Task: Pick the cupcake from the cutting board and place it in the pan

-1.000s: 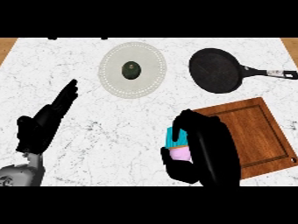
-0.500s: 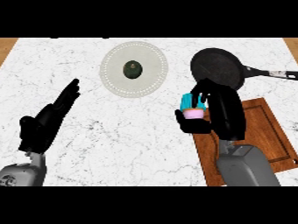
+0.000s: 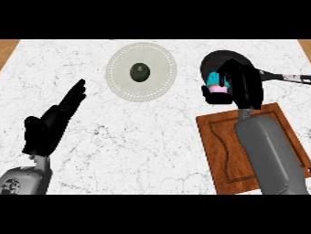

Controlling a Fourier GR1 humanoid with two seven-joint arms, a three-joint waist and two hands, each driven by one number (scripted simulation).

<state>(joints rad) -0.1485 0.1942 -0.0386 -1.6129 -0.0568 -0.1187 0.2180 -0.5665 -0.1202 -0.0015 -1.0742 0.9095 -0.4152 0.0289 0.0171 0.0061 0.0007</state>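
right hand (image 3: 243,87) curled round the cupcake (image 3: 217,84), just reaching the pan's near edge for the drop.

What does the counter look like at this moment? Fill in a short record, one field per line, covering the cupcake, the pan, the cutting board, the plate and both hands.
cupcake: held in the right hand, over the pan's near edge
pan: black, far right of counter, handle pointing right
cutting board: wooden, near right, partly under the right forearm
plate: white, far centre, a dark green item on it
right hand: curled round the cupcake
left hand: open, resting at the left, holding nothing
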